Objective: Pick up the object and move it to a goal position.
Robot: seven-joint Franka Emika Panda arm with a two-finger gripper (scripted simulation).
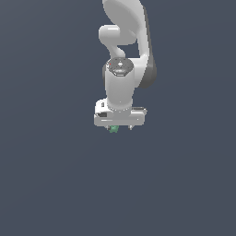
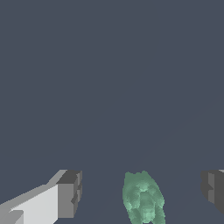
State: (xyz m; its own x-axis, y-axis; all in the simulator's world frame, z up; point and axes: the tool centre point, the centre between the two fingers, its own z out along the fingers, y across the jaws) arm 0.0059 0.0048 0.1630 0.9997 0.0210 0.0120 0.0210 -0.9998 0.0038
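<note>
The object (image 1: 113,128) is a tiny green, bumpy lump that shows just under the white gripper head in the exterior view. In the wrist view the object (image 2: 143,201) sits between the two fingers, with a gap on each side. My gripper (image 1: 120,128) points straight down with its jaws spread wide. In the wrist view the gripper (image 2: 141,189) is open around the lump, and neither of the grey pads (image 2: 70,192) touches it. I cannot tell whether the lump rests on the floor.
A plain, dark grey-blue surface fills both views. The white-grey arm (image 1: 120,69) rises above the gripper in the exterior view. No marker or other object shows.
</note>
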